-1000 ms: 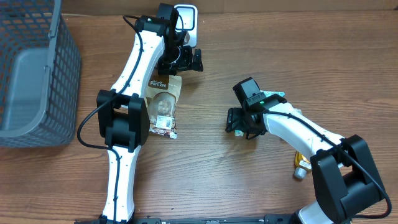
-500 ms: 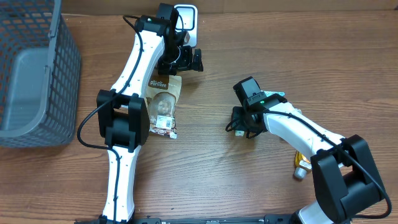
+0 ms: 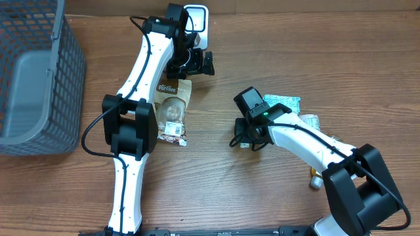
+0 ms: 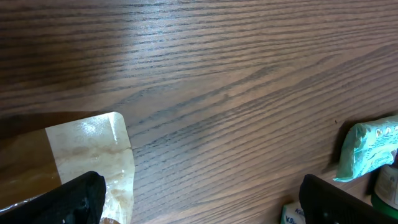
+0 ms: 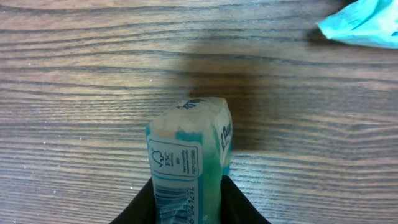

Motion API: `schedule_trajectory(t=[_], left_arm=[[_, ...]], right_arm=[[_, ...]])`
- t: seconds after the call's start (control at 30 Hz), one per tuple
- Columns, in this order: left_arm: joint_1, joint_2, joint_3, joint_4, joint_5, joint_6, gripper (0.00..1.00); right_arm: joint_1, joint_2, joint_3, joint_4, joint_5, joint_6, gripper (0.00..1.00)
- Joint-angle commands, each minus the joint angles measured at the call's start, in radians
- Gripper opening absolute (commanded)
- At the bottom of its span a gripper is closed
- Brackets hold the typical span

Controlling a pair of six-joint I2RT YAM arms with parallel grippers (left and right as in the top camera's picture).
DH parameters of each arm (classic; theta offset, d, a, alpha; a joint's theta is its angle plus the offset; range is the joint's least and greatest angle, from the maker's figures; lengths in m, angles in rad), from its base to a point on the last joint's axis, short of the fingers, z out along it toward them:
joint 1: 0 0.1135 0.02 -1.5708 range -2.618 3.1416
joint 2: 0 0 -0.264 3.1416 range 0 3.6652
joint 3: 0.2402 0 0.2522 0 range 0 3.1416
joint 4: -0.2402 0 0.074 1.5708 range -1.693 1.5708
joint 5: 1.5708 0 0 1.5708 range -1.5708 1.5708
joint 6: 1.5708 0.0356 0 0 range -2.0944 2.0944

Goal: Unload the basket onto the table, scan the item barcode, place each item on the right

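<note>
Right wrist: my right hand (image 5: 189, 208) grips teal pack (image 5: 186, 140), FSC logo (image 5: 176, 158) + barcode (image 5: 176, 202) facing cam. Left hand (image 3: 194, 63) wide, brown pouch (image 3: 172, 105) just beside it.

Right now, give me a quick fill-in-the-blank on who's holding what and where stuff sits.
The right gripper is shut on the tissue pack; the left gripper holds ___.
The left gripper's jaws stand ___.
The brown pouch lies beside the ___ arm.
The basket is ___ in colour.
Missing words: nothing; open; left; grey.
</note>
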State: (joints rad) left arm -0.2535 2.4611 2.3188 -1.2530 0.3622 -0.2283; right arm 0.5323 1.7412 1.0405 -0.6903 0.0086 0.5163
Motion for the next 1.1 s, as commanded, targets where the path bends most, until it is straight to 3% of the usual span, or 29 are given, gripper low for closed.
schedule_trajectory(t=[0.0,0.93,1.07], left_arm=[[-0.002,-0.047,0.008,0.002,-0.007,0.026,1.00],[-0.002,-0.047,0.008,0.002,-0.007,0.026,1.00],[-0.002,-0.047,0.008,0.002,-0.007,0.026,1.00]], right_arm=[[0.000,0.004,0.027,0.005,0.024,0.011,0.24],[0.069,0.004,0.048,0.013,0.069,0.008,0.23],[0.069,0.004,0.048,0.013,0.068,0.008,0.32]])
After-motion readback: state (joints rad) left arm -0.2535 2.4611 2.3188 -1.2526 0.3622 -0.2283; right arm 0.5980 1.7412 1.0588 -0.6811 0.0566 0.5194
